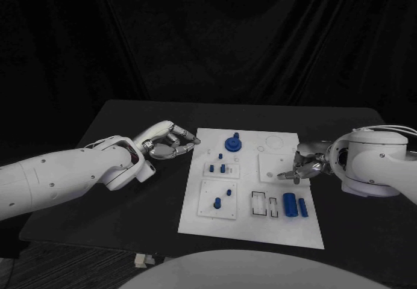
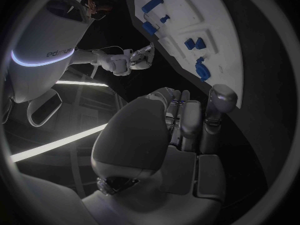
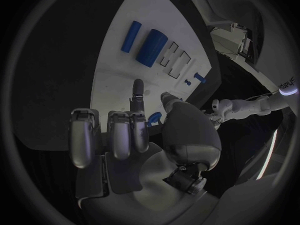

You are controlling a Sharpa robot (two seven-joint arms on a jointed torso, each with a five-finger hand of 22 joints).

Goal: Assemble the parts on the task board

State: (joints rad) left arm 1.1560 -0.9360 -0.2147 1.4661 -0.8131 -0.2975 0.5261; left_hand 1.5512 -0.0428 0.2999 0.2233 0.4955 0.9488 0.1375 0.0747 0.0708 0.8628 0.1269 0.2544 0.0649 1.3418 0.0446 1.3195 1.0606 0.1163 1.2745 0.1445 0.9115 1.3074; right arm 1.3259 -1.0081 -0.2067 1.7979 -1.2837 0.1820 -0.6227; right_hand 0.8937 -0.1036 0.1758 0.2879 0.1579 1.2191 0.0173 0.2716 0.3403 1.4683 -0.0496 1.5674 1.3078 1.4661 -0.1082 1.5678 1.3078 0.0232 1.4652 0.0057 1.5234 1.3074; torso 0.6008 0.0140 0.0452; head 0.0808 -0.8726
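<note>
the white board point(image 1: 252, 232) lies flat in the middle of the black surface point(image 1: 113, 211). the task looks partly done: small blue pegs point(image 1: 222, 168) already stand in their seats, while a round blue knob sits loose and two smooth blue cylinders point(image 1: 294, 206) lie loose near the board's right edge, with dark-outlined slots beside them still bare. the left hand point(image 1: 167, 141) hovers by the board's left edge, its silver fingers curled on nothing. the right hand point(image 1: 306, 165) sits over the right edge, fingers bunched, nothing seen in them.
</note>
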